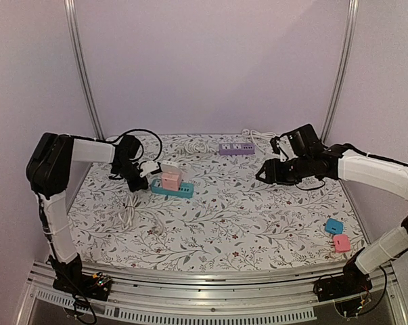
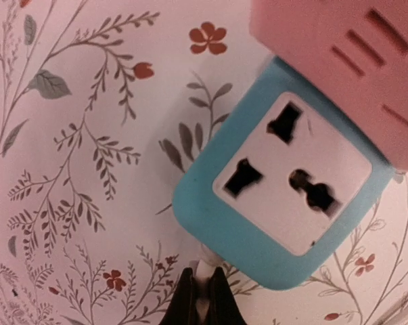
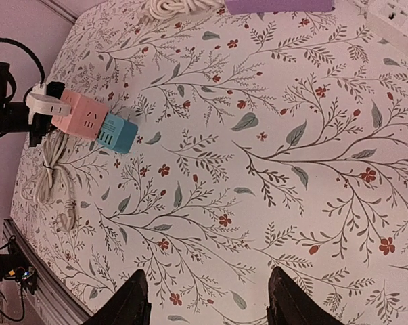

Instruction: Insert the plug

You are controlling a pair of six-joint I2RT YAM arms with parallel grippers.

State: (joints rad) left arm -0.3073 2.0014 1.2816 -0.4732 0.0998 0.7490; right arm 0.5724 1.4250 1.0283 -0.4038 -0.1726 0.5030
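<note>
A teal power strip [image 1: 178, 191] lies at the table's left with a pink cube adapter [image 1: 170, 180] plugged into it. My left gripper [image 1: 140, 173] is shut on the white cord [image 1: 150, 167] at the strip's left end, right beside the adapter. In the left wrist view the shut fingers [image 2: 183, 301] pinch a white sliver of the cord [image 2: 204, 279] at the edge of the teal strip [image 2: 210, 223]. An empty white three-hole socket [image 2: 291, 169] is just ahead. My right gripper [image 1: 266, 175] is open and empty, above the table at the right [image 3: 207, 288].
A purple power strip [image 1: 236, 147] and a coiled white cable [image 1: 193, 143] lie at the back. A white cord [image 1: 129, 211] trails in front of the left gripper. A small blue piece [image 1: 333, 225] and a pink one [image 1: 341, 242] lie at the front right.
</note>
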